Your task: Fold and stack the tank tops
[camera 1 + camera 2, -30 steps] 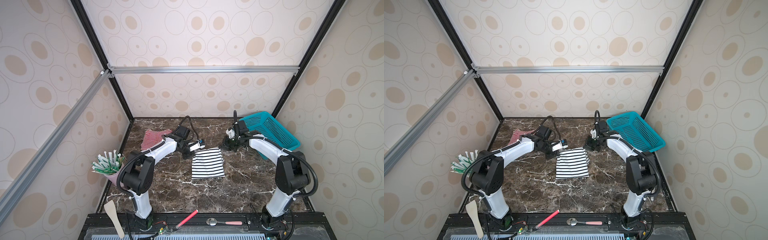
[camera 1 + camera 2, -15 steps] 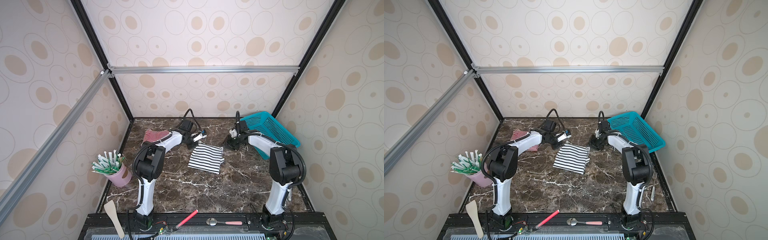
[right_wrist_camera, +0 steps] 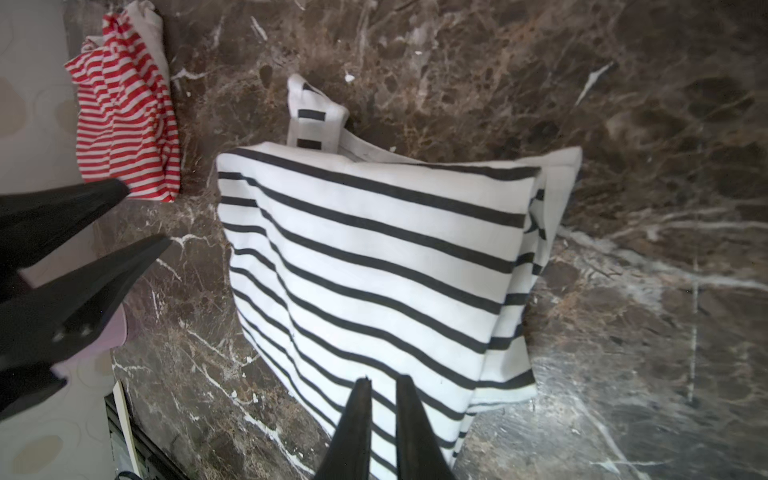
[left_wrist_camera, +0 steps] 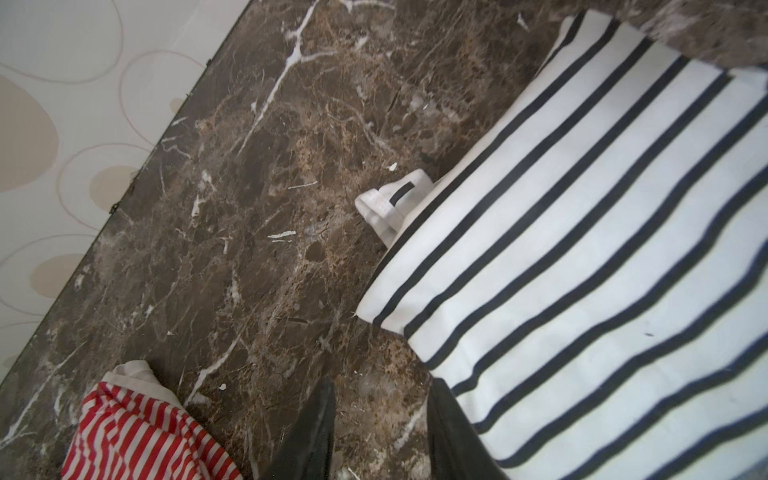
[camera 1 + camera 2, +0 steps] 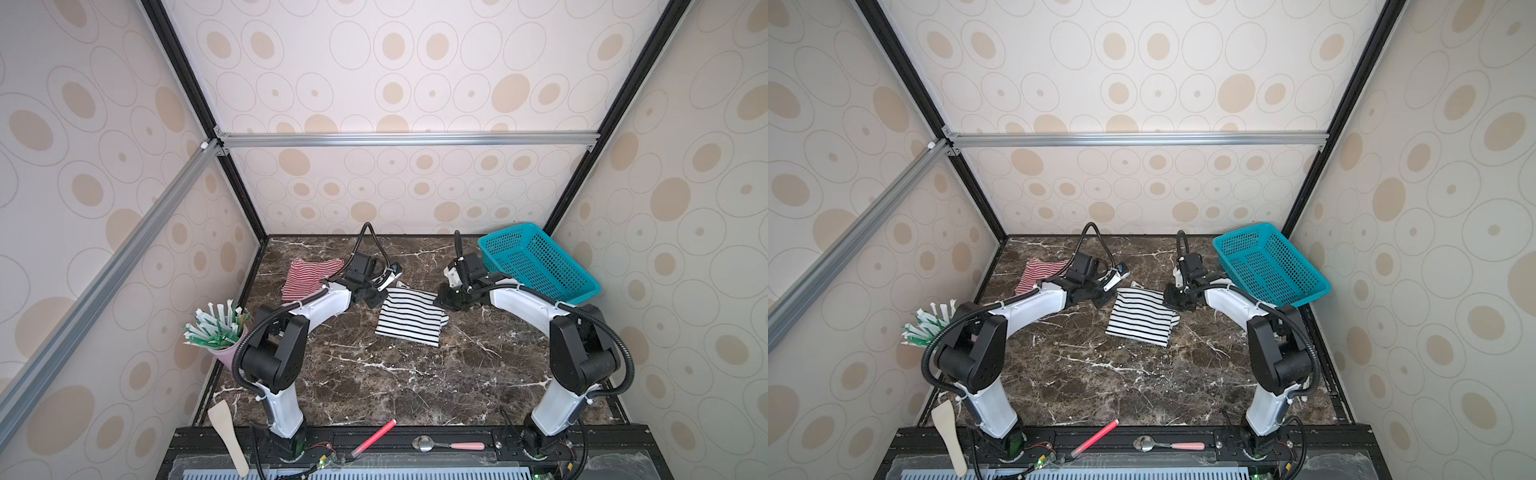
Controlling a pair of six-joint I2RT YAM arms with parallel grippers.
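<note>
Both top views take in the whole brown marble table [image 5: 374, 374], while the wrist views close in on the cloth. The black-and-white tank top [image 5: 409, 318] lies folded into a soft rectangle mid-table between the arms. The wrist views best show a strap [image 4: 395, 199] poking from under its edge and the stacked layers along one side [image 3: 532, 249]. The red-and-white tank top [image 5: 307, 278] sits crumpled near the far left wall, well apart. The left gripper [image 4: 380, 386] is released, its fingers spread over bare marble beside the striped cloth. The right gripper [image 3: 384, 380] hovers over that cloth, fingers nearly together with a thin gap and nothing between them. A teal mesh basket [image 5: 540, 266] tilts in the far right corner. A pink cup [image 5: 226, 357] holds green-and-white sticks [image 5: 216, 328].
</note>
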